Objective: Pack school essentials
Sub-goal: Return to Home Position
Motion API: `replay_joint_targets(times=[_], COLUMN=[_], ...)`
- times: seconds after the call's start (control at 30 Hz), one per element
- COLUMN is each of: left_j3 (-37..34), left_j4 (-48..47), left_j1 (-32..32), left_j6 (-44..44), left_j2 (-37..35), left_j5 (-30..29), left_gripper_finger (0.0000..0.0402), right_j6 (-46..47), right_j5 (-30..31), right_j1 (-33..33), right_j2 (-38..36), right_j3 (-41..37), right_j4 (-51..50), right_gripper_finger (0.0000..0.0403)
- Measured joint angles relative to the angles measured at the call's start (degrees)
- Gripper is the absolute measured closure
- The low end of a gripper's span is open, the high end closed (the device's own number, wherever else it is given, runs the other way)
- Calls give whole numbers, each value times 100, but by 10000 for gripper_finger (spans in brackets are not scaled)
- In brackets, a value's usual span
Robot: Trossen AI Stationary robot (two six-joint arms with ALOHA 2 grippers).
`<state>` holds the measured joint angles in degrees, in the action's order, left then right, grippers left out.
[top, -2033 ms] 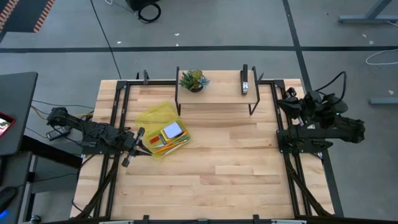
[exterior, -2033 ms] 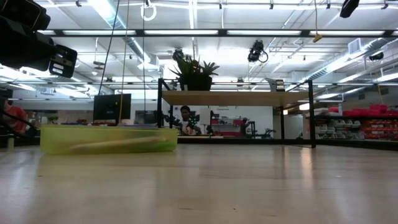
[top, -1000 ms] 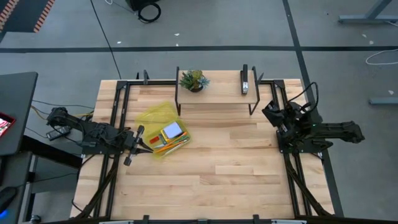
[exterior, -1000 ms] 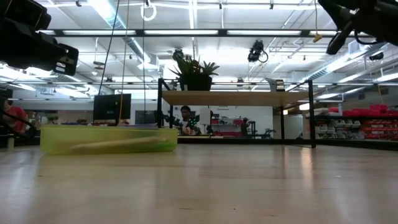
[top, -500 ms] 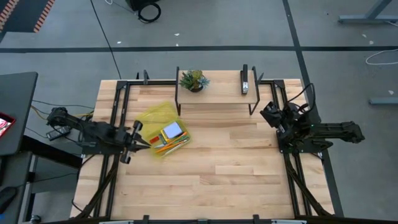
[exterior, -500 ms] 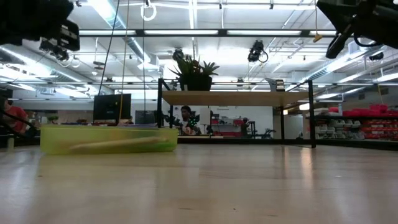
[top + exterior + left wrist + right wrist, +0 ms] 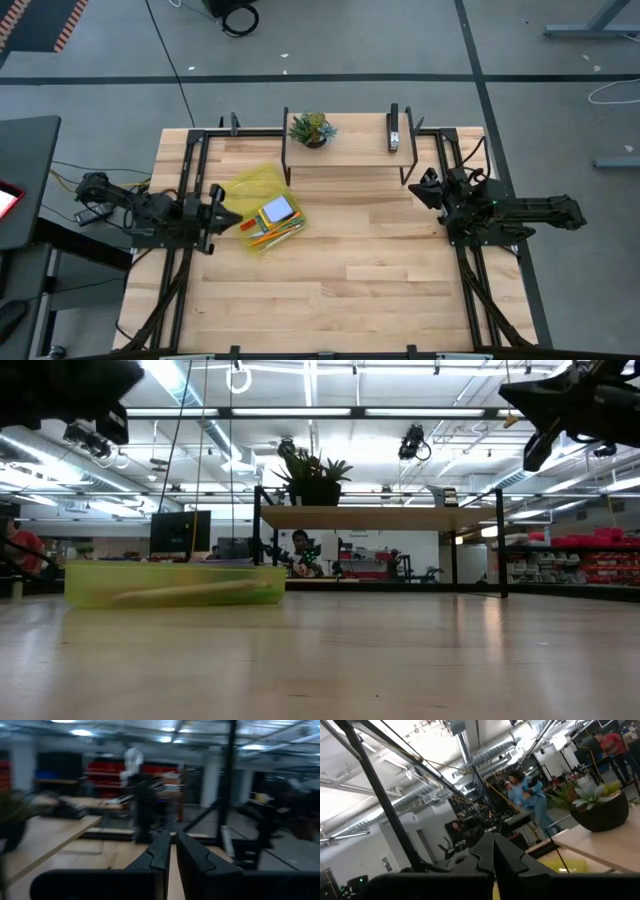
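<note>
An open yellow-green see-through case (image 7: 262,210) lies on the table's left half, and it also shows in the low view as the case (image 7: 175,582). Inside it lie a pale blue notepad (image 7: 277,209), orange pencils (image 7: 268,236) and a small red piece (image 7: 247,226). My left gripper (image 7: 222,210) hovers just left of the case, raised and shut, as its wrist view shows (image 7: 171,851). My right gripper (image 7: 425,188) hangs shut above the table's right side (image 7: 493,851), far from the case. Neither holds anything.
A small wooden shelf (image 7: 345,150) on black legs stands at the table's far edge and carries a potted plant (image 7: 310,130) and a black stapler (image 7: 394,135). Bare wood spreads over the middle and near half of the table (image 7: 350,280).
My left gripper has risen and tipped upward, swinging a little toward the far edge beside the case. My right gripper has tipped slightly downward, its tip creeping toward the table's left. The case and its contents have stayed put.
</note>
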<state>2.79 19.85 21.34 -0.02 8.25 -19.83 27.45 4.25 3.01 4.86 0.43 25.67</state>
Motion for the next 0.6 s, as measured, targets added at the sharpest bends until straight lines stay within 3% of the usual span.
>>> replay_joint_targets(times=[0.2, 0.3, 0.4, 0.6], left_j3=[-17, -232, -225, -225], left_j4=[-199, -266, -874, -946], left_j1=[-2, -1, 0, -52], left_j6=[76, -356, -918, -834], left_j2=[0, -4, 8, 11], left_j5=[-292, -296, -174, 52], left_gripper_finger=[361, 365, 369, 374], right_j6=[65, 106, 106, 98], right_j5=[4, 5, 14, 114], right_j1=[-2, -1, 0, 0], right_j2=[0, 0, 0, 2], right_j3=[0, 0, 0, 0], right_j4=[-281, -332, -332, -332], right_gripper_finger=[393, 393, 393, 393])
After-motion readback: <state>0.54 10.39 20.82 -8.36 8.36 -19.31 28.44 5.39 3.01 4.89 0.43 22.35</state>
